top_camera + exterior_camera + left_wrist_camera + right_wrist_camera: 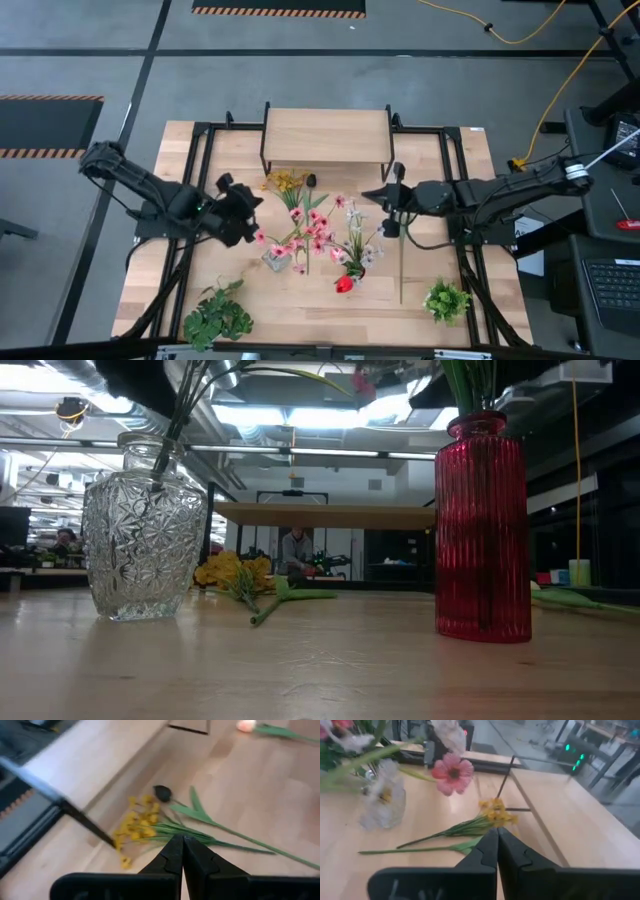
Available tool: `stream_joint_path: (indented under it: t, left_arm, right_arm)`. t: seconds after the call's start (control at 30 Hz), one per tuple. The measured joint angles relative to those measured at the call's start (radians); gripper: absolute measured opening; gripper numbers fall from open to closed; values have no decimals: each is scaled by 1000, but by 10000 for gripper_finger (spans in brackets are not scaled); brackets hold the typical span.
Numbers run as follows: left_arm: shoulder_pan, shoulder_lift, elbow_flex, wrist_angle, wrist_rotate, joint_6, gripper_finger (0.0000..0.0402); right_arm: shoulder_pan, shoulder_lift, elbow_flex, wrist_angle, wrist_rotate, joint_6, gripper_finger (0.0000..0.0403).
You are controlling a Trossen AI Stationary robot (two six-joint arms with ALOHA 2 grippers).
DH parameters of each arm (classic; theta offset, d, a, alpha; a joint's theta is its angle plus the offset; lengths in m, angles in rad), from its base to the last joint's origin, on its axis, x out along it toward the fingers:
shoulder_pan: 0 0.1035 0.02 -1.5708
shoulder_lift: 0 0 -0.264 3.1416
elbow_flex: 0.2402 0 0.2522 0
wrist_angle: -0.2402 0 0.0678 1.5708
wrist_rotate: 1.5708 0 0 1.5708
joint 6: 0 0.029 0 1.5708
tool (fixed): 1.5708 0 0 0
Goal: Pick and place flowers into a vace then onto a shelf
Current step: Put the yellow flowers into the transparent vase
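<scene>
Yellow flowers (285, 183) and a dark-blossomed flower (311, 181) lie flat on the table in front of the shelf (325, 135). A clear glass vase (277, 258) holds pink flowers (305, 235), and a red vase (482, 530) holds white and pink ones (357, 232). My left gripper (252, 203) hovers shut above the table, left of the yellow flowers (135, 822). My right gripper (370, 194) hovers shut to their right, pointing at them (495, 812). Neither holds anything.
One long green stem (401, 265) lies on the table right of the red vase. Two bushy leafy plants stand at the near edge, one left (215, 315) and one right (447, 300). The shelf's black legs (265, 150) stand close behind the yellow flowers.
</scene>
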Motion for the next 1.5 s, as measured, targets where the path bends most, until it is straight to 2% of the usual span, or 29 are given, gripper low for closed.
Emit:
stream_joint_path:
  t: [0.13,0.37,0.5,0.67,0.77,0.93,1.17,1.3,1.5]
  left_arm:
    - [129,-4,0,101,70,105,2]
    - [344,-4,0,210,272,118,2]
    - [405,-3,0,303,366,94,3]
    - [469,6,0,290,455,-23,3]
    - [493,43,1,291,501,-72,3]
    - [508,154,1,290,585,-53,8]
    - [533,282,1,295,638,-58,64]
    - [545,301,1,295,677,-95,108]
    - [547,301,1,289,648,-181,168]
  right_arm:
    - [-44,-36,-80,104,-80,-32,4]
    - [-86,-37,-190,297,-207,-45,4]
    - [-85,-32,-231,360,-216,-73,4]
    - [-85,-31,-278,407,-216,-65,4]
    - [-85,-29,-308,466,-215,-69,4]
    - [-83,-28,-335,505,-215,-64,4]
    - [-83,-28,-355,501,-215,-64,4]
    - [-83,-22,-356,497,-215,-64,4]
    - [-83,-12,-356,490,-216,-66,4]
